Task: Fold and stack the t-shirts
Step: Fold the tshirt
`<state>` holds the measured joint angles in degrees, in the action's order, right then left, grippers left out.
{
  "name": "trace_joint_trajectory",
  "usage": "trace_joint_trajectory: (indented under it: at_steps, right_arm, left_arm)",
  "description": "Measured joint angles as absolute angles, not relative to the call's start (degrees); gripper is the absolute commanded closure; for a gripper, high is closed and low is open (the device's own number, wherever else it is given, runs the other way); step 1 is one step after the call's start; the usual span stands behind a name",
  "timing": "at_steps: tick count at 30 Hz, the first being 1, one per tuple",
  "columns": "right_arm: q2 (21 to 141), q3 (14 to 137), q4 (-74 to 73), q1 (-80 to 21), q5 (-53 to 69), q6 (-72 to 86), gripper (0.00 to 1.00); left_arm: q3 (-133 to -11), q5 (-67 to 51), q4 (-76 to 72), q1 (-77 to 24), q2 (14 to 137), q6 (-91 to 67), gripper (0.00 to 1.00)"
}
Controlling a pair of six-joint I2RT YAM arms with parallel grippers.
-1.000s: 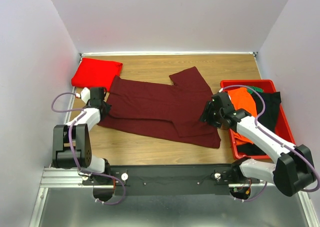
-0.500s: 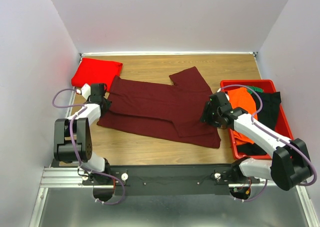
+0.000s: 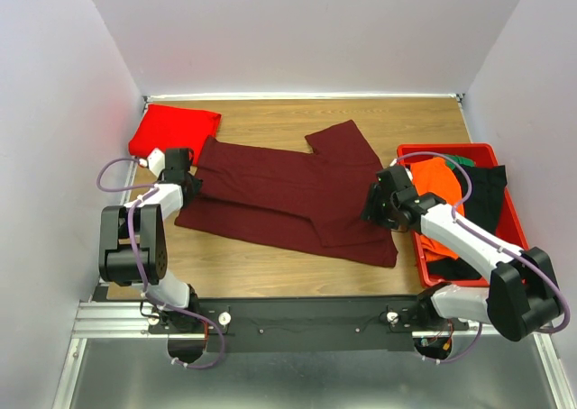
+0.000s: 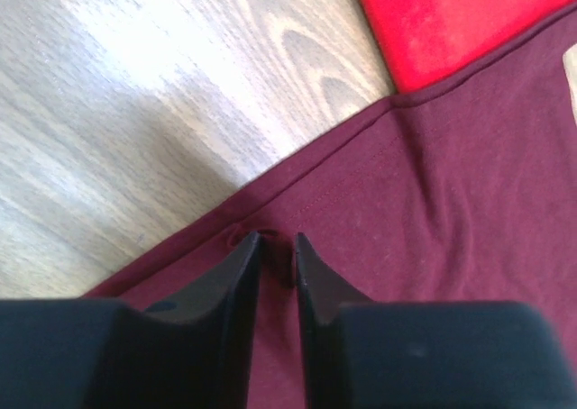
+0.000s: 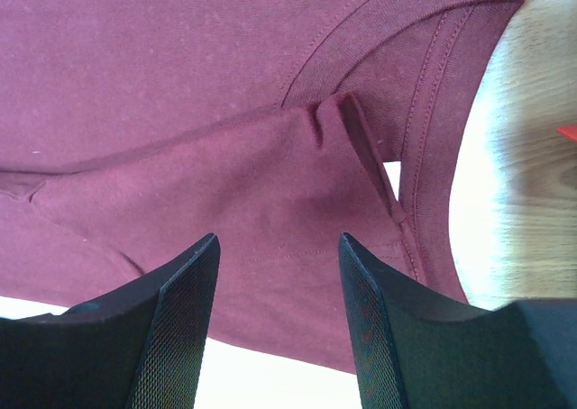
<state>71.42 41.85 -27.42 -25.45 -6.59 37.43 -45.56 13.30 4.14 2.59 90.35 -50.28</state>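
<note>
A large dark maroon t-shirt (image 3: 288, 193) lies spread across the middle of the wooden table, partly folded over itself. A folded bright red t-shirt (image 3: 173, 130) sits at the back left corner, its near edge meeting the maroon cloth. My left gripper (image 3: 189, 190) is down at the maroon shirt's left hem (image 4: 433, 184). Its jaws stand a narrow gap apart with a small pucker of cloth between the tips (image 4: 277, 240), and the red t-shirt (image 4: 451, 13) lies just beyond. My right gripper (image 3: 372, 208) hovers open over the collar end of the maroon shirt (image 5: 180, 85), holding nothing (image 5: 279, 240).
A red bin (image 3: 433, 148) stands at the right edge of the table, holding orange cloth (image 3: 442, 179) and black cloth (image 3: 491, 197). My right arm reaches out over its near right corner. White walls close in the table on three sides.
My left gripper slid a little toward the back with the hem, then its jaws parted slightly from a tight pinch. The right arm barely moved.
</note>
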Motion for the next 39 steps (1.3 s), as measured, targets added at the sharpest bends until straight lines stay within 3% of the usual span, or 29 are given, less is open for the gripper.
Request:
trace_joint_trajectory:
  at_steps: [3,5,17,21,39]
  right_arm:
    - [71.57,41.85,-27.38,-25.45,-6.59,37.39,0.37]
    - [71.59,41.82,-27.33,-25.45,-6.59,37.39,0.37]
    - [71.57,39.62,-26.74,-25.58,-6.59,37.43,0.39]
    - [71.59,38.50,-26.63,-26.44,-6.59,37.91,0.41]
    - [69.01,33.04,-26.59,-28.40,-6.59,43.13,0.42]
  left_arm:
    - [-45.69,13.15,3.53,2.61,90.32,-50.35,0.42]
    - [-45.69,13.13,3.25,2.61,90.19,-50.26,0.41]
    - [-40.23,12.97,2.22,1.76,76.51,-50.83,0.42]
    - [-36.01,12.97,1.74,-1.72,73.10,-51.51,0.47]
    - [-29.39,13.02,1.37,-9.89,71.81,-55.24,0.48]
